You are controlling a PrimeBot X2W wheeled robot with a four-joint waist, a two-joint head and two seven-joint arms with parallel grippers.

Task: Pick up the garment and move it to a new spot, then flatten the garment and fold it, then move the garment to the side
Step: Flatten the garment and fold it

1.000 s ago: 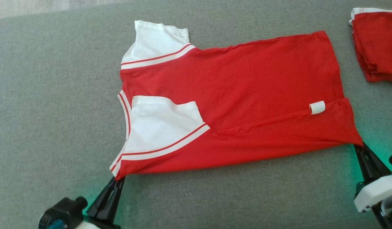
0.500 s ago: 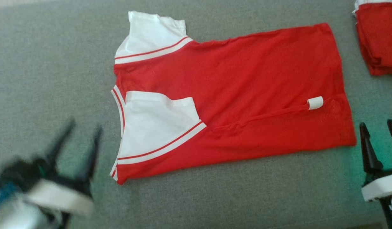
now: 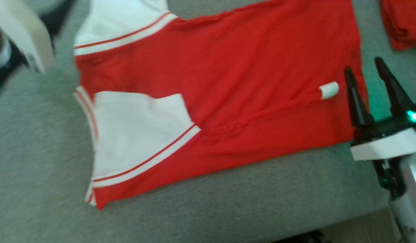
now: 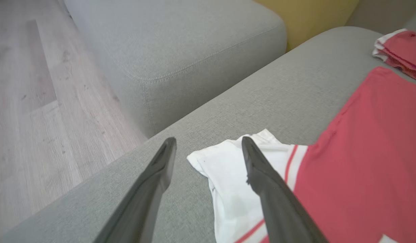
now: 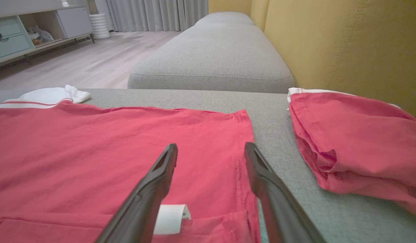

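Garment [image 3: 245, 84]: red shirt with white sleeves and red-and-white striped trim. It lies spread flat on the grey sofa seat [image 3: 228, 209], collar end to the robot's left, hem to its right. The near sleeve [image 3: 137, 135] is folded in on top of the red body. A ridge of cloth runs from this sleeve toward the hem and ends at a small white tag [image 3: 328, 90].

Left gripper [image 4: 208, 140]: fingers spread wide, nothing between them. It is at the far sleeve [image 4: 228, 168]; one finger is over the white cloth, the other over bare sofa. Contact with the cloth cannot be told. In the head view this arm [image 3: 22, 37] is a pale blur at the upper left.

Right gripper [image 3: 363, 64]: also spread wide and empty, at the hem end just beside the tag. One finger is over red cloth, the other at the hem edge.

A second red garment [image 5: 356, 141] lies folded on the sofa, apart, beyond the hem. Yellow backrest [image 5: 346, 44] behind it.
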